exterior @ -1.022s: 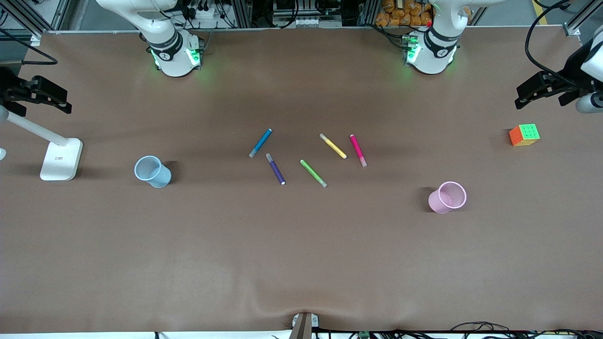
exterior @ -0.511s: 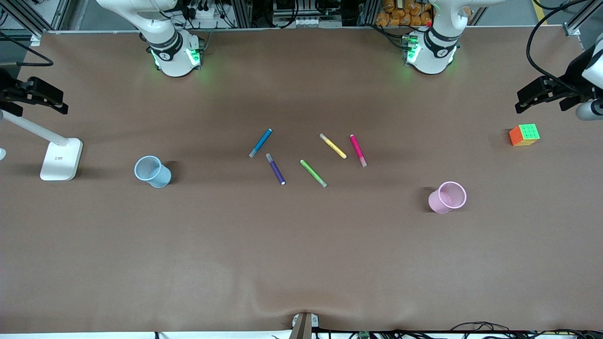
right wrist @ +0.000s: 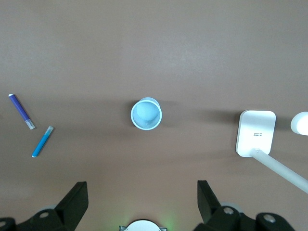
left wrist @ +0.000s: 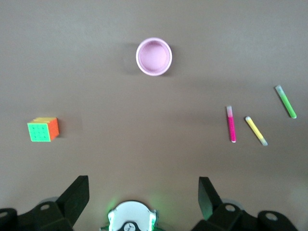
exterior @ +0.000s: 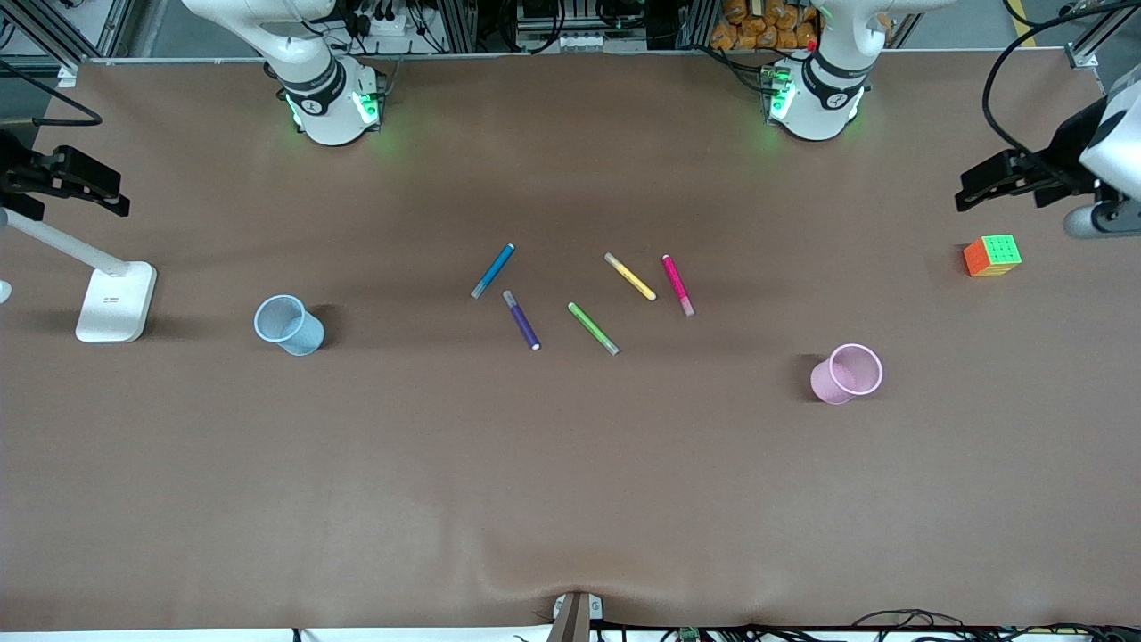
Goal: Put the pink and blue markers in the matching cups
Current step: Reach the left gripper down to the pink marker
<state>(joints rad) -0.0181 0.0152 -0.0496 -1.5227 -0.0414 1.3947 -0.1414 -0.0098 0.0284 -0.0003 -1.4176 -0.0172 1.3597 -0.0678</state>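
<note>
The blue marker (exterior: pixel 493 270) and the pink marker (exterior: pixel 677 284) lie flat mid-table among other pens. The light blue cup (exterior: pixel 288 325) stands toward the right arm's end, and the pink mesh cup (exterior: pixel 847 374) toward the left arm's end. My left gripper (exterior: pixel 1000 198) is open and empty, high over the table's edge near the cube. Its wrist view shows the pink cup (left wrist: pixel 153 57) and the pink marker (left wrist: pixel 231 124). My right gripper (exterior: pixel 71 209) is open and empty, high over the lamp. Its wrist view shows the blue cup (right wrist: pixel 146 114) and the blue marker (right wrist: pixel 42 142).
A purple pen (exterior: pixel 521 319), a green pen (exterior: pixel 593 328) and a yellow pen (exterior: pixel 630 276) lie between the two markers. A colour cube (exterior: pixel 992 255) sits at the left arm's end. A white lamp base (exterior: pixel 116 301) stands at the right arm's end.
My left gripper has shifted a little toward the table's middle. My right gripper moved slightly at first, then stayed still. Pens and cups have not moved.
</note>
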